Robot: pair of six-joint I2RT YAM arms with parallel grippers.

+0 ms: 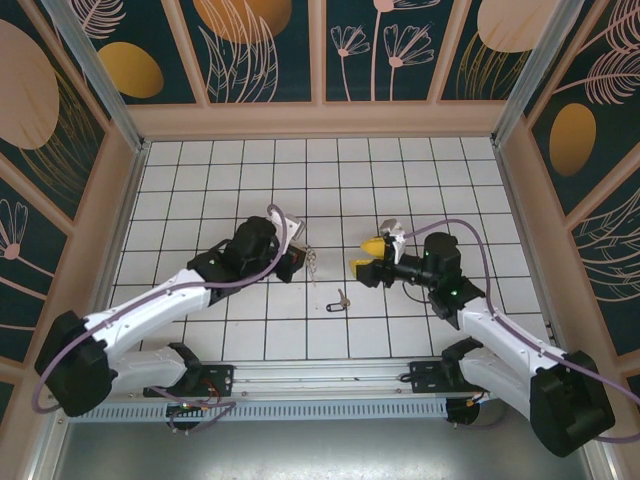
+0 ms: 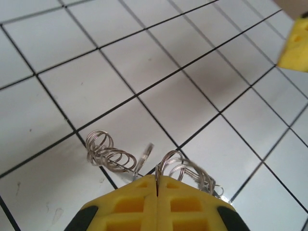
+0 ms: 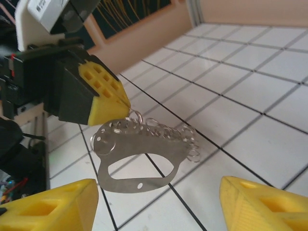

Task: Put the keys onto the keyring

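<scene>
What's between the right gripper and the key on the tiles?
Only bare tiles, in the top external view; the key lies apart from the right gripper.

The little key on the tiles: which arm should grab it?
Right. The right gripper is open and empty near the key; the left gripper is shut on the keyring.

Top view bright, evenly lit; faint soft shadows on white surface point(image 1: 400, 170). Walls point(image 1: 60, 130) splay outward at frame edges. Right wrist view: far surface washed pale; right pincer point(image 3: 158, 195) fingertips point(image 3: 260, 204) blurred.
</scene>
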